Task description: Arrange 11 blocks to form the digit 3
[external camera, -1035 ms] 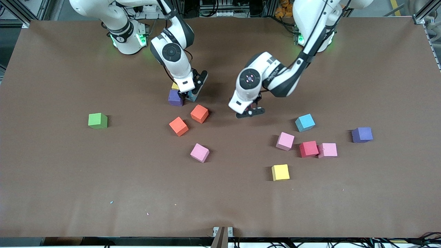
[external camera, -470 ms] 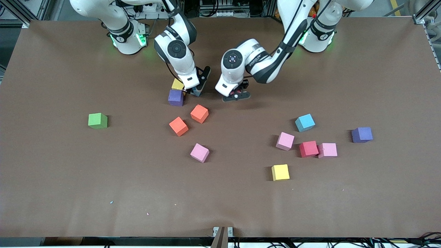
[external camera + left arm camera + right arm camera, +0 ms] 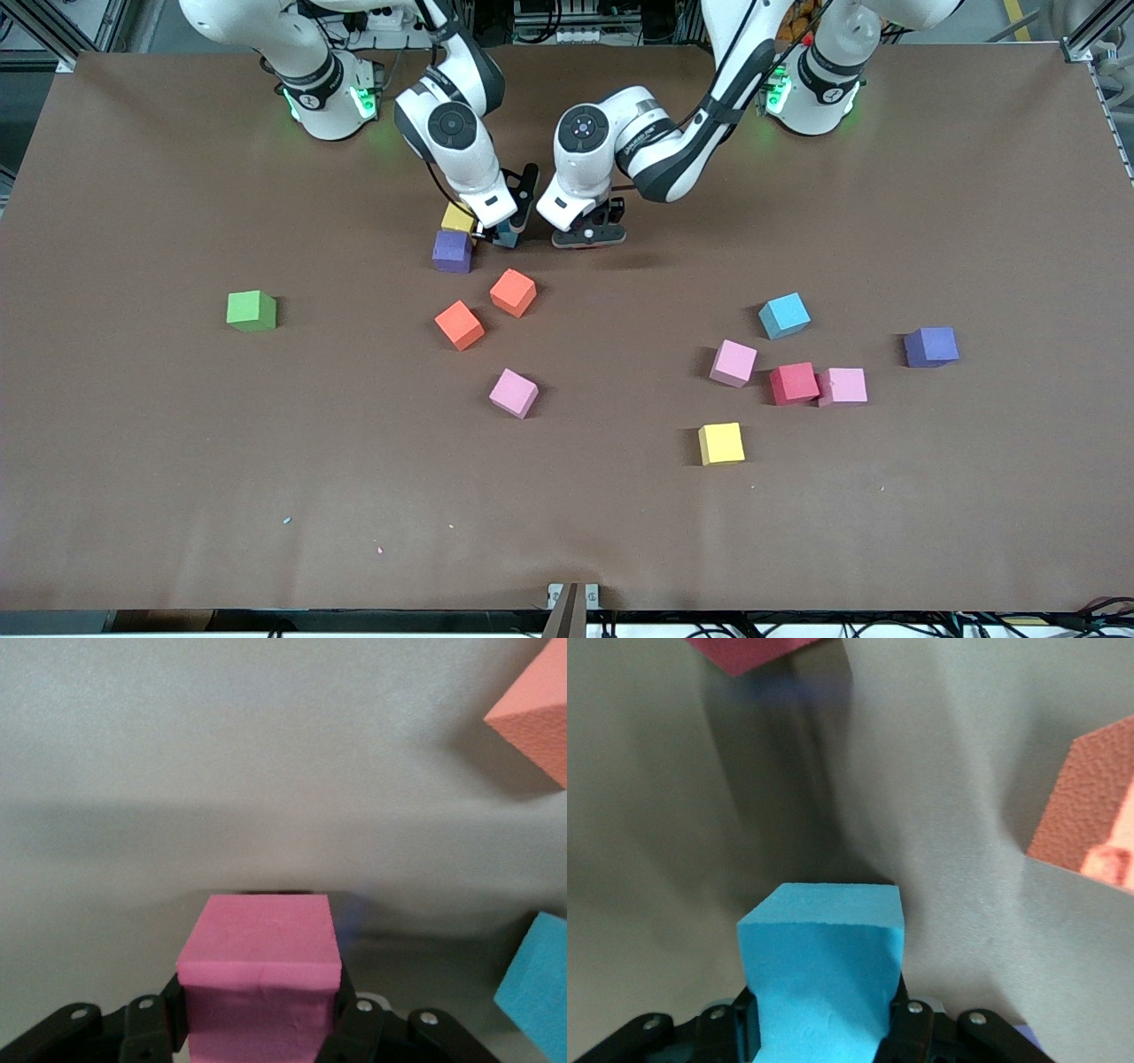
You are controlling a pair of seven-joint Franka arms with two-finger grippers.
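Blocks lie scattered over the desk (image 3: 177, 496); no figure is built yet. Right gripper (image 3: 501, 232), near the desk's edge by the robots' bases, has its jaws closed on a light blue block (image 3: 824, 970), just beside the yellow block (image 3: 457, 216) and purple block (image 3: 452, 251). Left gripper (image 3: 588, 236), alongside, grips a pink block (image 3: 260, 979). Placement probably turns on which held block sits closer to that pair: the blue one does.

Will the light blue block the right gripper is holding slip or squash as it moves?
Probably neither. The light blue block looks like matte, grainy foam, so the right gripper should hold it. Its faces look square in the pinch, so little squashing. Probably light.
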